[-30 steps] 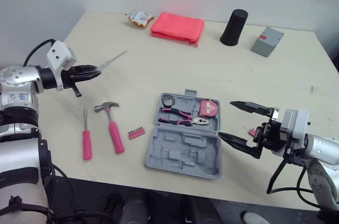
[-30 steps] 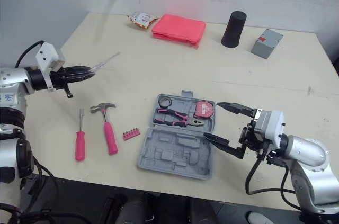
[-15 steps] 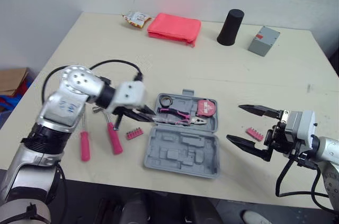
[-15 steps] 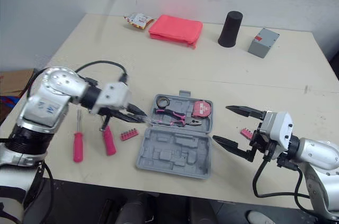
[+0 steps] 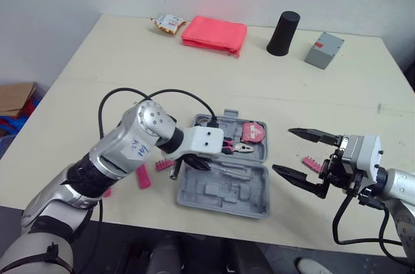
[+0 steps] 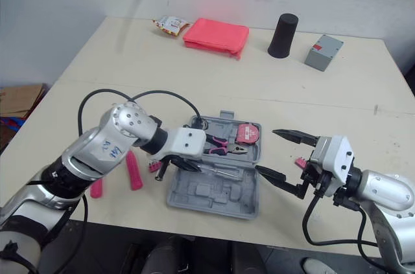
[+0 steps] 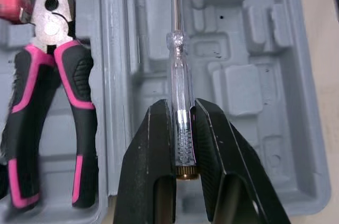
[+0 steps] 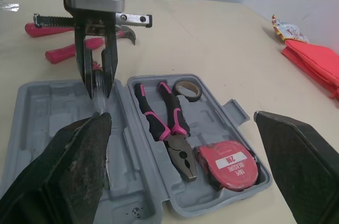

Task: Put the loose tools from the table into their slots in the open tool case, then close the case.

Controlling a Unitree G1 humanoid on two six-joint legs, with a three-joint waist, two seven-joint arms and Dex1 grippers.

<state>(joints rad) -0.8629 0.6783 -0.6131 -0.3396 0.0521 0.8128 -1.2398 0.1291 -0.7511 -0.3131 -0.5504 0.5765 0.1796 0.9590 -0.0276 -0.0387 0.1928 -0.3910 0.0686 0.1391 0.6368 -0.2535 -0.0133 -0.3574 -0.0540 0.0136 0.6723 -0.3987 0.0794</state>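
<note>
A pale wooden table (image 5: 130, 60) is standing against a white wall and carrying everything else. The grey tool case (image 5: 220, 195) is lying open near the front edge, its lid half toward the wall and its moulded tray half toward the robot. The left gripper (image 7: 181, 108) is reaching over the tray half, its fingers clamping the clear handle of a tester screwdriver (image 7: 177, 75), whose shaft is pointing along the empty recesses; whether it is touching the tray cannot be told. The right gripper (image 5: 283, 149) is hovering just beside the case's right edge with its fingers spread wide and nothing between them. A red pouch (image 5: 214, 33), a black cylinder (image 5: 284, 32) and a grey box (image 5: 324, 50) are sitting along the far edge, a snack packet (image 5: 166, 23) just beside the pouch. A pink-handled hammer (image 6: 134, 170) and a pink screwdriver (image 6: 96, 188) are lying left of the case. Pliers (image 7: 50, 25), a tape measure (image 5: 255, 133) and a tape roll (image 8: 188, 96) are resting in the lid half. One pink bit strip (image 5: 163, 164) is lying left of the case, another (image 5: 312, 164) near the right gripper.
</note>
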